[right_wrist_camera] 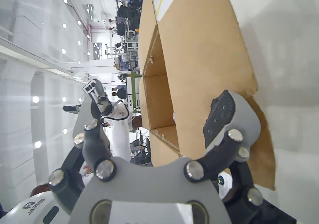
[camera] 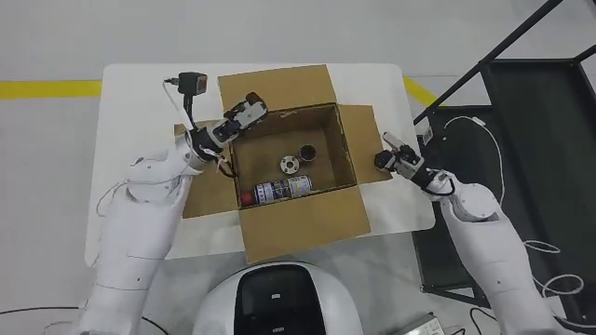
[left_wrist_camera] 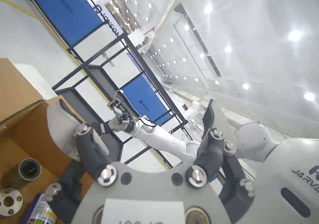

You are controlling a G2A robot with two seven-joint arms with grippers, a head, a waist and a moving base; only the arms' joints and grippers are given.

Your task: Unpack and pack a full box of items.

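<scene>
Three items lie on the floor of the open cardboard box (camera: 303,221), which sits in the middle of the white tabletop (camera: 149,102). A bottle (camera: 284,189) with a printed label and a red cap rests on its side against the near wall. A round metal flange (camera: 290,163) with bolt holes lies flat, and just beside it, towards the far right, stands a short dark hollow tube (camera: 307,154). All four flaps are folded outward, likely so the opening stays free for reaching in. The cardboard is plain, matte and brown, with slightly frayed edges. The flange looks hard and smooth, and the bottle, being round, could roll if nudged. The left hand (camera: 250,109) hangs over the box's far left corner, released and holding nothing. The right hand (camera: 386,149) sits above the outer edge of the right flap, also spread and empty, with ribbed dark pads (right_wrist_camera: 220,115) on its fingers. With so little inside, the box seems either nearly unpacked or barely repacked.
</scene>
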